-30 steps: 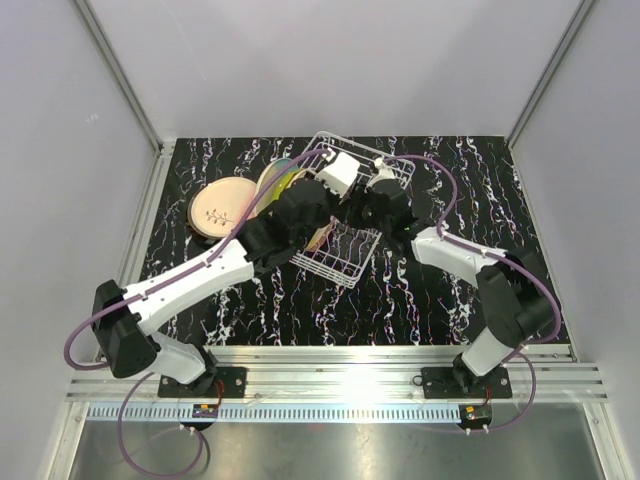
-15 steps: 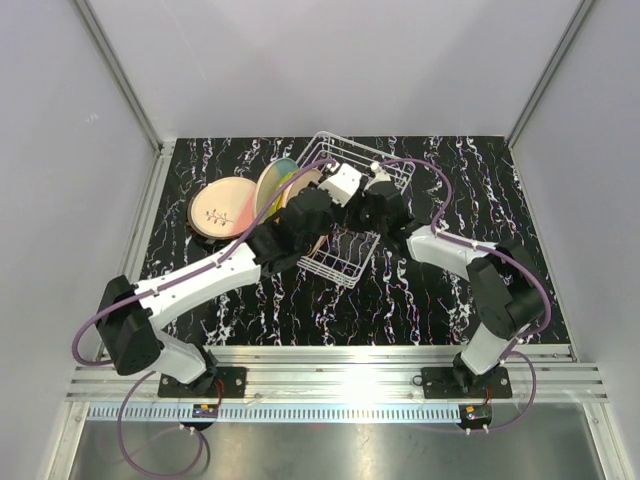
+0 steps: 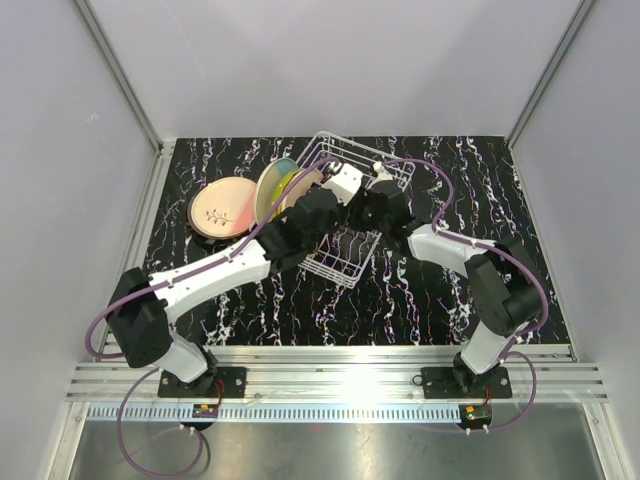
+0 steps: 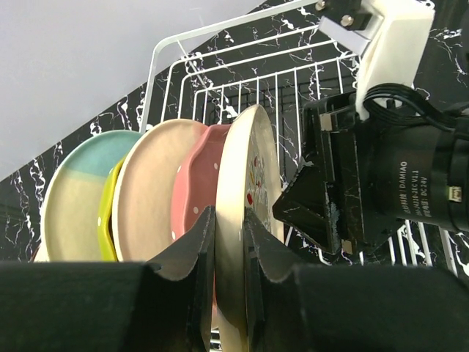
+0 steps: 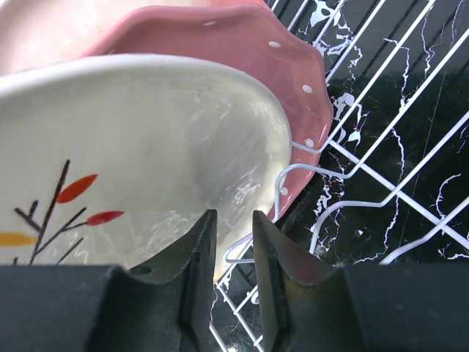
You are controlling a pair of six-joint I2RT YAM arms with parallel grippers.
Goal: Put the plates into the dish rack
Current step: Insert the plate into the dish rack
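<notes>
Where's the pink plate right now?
In the left wrist view, left of centre, the pink plate stands upright in the rack, between a peach plate and the sprig plate.

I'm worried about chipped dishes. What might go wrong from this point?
1. The left gripper pinches the sprig plate by its rim alone, standing upright. If it lets go before the plate sits between the wires of the rack, the plate may tip against the pink plate.
2. The right gripper sits right at that plate's edge with rack wire just behind. It may snag a wire or knock the plate.
</notes>
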